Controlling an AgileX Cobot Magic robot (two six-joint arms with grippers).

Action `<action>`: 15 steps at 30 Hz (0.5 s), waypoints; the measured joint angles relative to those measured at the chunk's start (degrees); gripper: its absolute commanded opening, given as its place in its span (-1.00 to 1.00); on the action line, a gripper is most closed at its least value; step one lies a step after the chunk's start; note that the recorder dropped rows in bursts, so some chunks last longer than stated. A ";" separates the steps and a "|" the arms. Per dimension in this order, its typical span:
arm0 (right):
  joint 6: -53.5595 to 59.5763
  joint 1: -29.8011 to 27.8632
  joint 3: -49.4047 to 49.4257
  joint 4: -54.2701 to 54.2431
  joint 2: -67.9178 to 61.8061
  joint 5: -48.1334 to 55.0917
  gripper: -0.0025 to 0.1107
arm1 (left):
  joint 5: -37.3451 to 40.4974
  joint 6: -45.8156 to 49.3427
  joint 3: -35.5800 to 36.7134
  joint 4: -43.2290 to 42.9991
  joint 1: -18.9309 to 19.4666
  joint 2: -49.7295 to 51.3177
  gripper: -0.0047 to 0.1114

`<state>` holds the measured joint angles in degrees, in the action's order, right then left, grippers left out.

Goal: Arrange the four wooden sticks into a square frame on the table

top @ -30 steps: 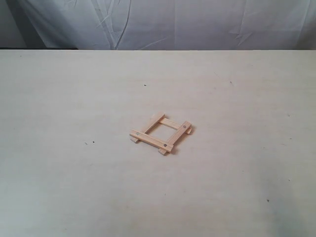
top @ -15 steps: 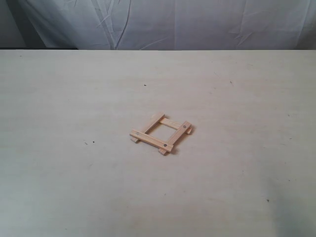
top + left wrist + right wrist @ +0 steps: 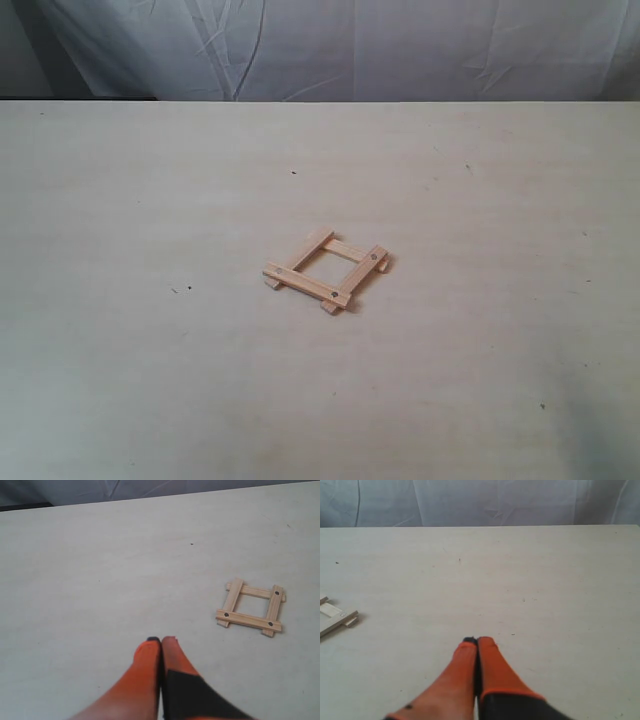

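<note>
The four wooden sticks lie overlapped as a small square frame (image 3: 327,270) near the middle of the table (image 3: 150,200), with dark dots at three corners. The same square frame (image 3: 252,607) shows whole in the left wrist view, well away from my left gripper (image 3: 161,640), whose orange fingers are pressed together and hold nothing. In the right wrist view only a corner of the frame (image 3: 335,617) shows at the picture's edge, far from my right gripper (image 3: 477,640), also shut and empty. Neither gripper appears in the exterior view.
A wrinkled grey-white cloth (image 3: 350,50) hangs behind the table's far edge. A few tiny dark specks (image 3: 293,172) dot the pale tabletop.
</note>
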<state>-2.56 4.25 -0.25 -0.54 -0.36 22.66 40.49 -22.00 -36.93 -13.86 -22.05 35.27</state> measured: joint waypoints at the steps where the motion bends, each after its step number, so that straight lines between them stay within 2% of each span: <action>1: 0.00 0.00 0.00 0.00 0.00 -0.11 -0.97 | 0.00 0.00 0.00 0.00 0.00 0.00 -0.92; 15: 0.00 0.00 0.11 0.00 0.00 -0.76 -0.97 | 0.00 0.00 0.00 0.00 0.00 0.00 -0.92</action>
<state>-2.56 4.25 -0.14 -0.54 -0.36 21.90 40.49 -22.00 -36.93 -13.86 -22.05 35.27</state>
